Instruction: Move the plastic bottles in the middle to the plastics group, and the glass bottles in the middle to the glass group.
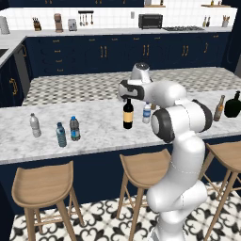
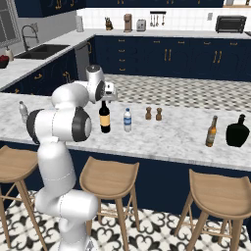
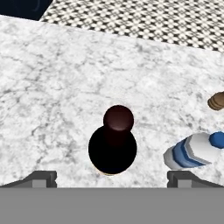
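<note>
Your wine bottle (image 1: 128, 114) stands upright in the middle of the marble bench (image 1: 94, 136), cream label toward you, reddish top pointing straight up. In the hand view you look down on it from slightly behind: the dark red cap sits over the round black shoulder, centred between the two finger tips (image 3: 41, 178) of the pincer (image 3: 112, 179), which are spread as wide as they go with nothing between them but air. So the bottle stands just ahead of the pincer, axis vertical, and I judge the coming move to be a small shift forward, then a straight descent along that axis until the fingers flank the neck or body. Just beside it, on its right, stands the clear water bottle (image 2: 127, 120) with the blue label, close enough that a wide finger could brush it on the way down, so watch that side. Further right on the bench wait the amber bottle (image 2: 211, 131) and the squat black jug (image 2: 238, 131), the glass group where this bottle belongs. Far off to the left, three small water bottles (image 1: 61, 134) stand clustered.
</note>
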Controlling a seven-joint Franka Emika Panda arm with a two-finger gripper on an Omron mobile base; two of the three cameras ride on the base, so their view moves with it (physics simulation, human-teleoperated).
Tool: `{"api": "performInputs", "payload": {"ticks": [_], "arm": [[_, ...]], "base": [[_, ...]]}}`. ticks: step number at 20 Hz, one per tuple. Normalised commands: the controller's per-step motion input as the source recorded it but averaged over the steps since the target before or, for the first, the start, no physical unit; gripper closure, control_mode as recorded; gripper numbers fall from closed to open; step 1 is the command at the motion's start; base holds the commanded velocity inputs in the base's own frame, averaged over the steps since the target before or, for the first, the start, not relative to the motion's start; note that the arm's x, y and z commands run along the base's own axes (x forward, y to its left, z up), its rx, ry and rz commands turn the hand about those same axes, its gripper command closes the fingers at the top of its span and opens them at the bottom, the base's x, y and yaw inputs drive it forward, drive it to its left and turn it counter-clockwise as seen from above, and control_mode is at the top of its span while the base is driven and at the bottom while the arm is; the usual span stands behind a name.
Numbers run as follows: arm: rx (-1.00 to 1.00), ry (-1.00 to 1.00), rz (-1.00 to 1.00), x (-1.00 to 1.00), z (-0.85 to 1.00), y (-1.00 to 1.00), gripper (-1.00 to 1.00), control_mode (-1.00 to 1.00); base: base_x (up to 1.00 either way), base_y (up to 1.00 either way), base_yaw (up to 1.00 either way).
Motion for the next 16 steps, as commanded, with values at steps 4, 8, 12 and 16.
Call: {"api": "performInputs", "payload": {"ticks": [4, 8, 12, 16], "arm": [[0.0, 0.0, 0.0, 0.18, 0.0, 0.0, -1.0, -1.0], [0.0, -0.03, 0.0, 0.13, -0.06, 0.01, -1.0, -1.0], [0.0, -0.03, 0.0, 0.06, -0.13, 0.03, -1.0, -1.0], [0.0, -0.05, 0.0, 0.08, -0.08, 0.04, -1.0, -1.0]], "base": [[0.0, 0.0, 0.0], [0.0, 0.0, 0.0], [0.0, 0.0, 0.0], [0.0, 0.0, 0.0]]}}
